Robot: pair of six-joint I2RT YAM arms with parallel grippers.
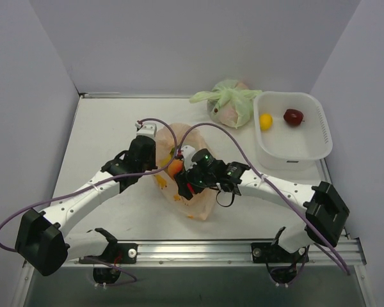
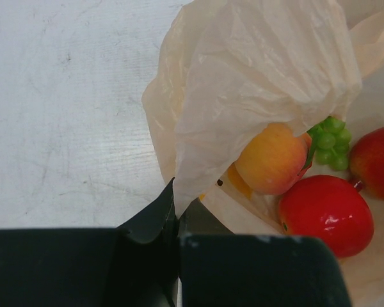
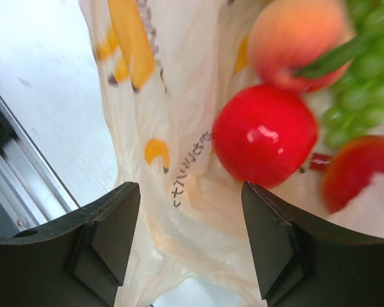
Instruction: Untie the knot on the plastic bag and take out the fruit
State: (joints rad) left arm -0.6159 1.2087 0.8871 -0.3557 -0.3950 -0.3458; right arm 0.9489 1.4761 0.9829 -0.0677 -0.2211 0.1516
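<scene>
The peach-orange plastic bag lies open at the table's middle; no knot shows. My left gripper is shut on the bag's rim and holds the film up. Under it sit a peach-coloured fruit, a green grape bunch and two red fruits. My right gripper is open over the bag's mouth, its fingers either side of the printed film, just short of a red fruit. A peach and grapes lie beyond.
A white basin at the right holds a yellow fruit and a dark red fruit. A pale green knotted bag lies at the back beside it. The table's metal front rail is near my right gripper.
</scene>
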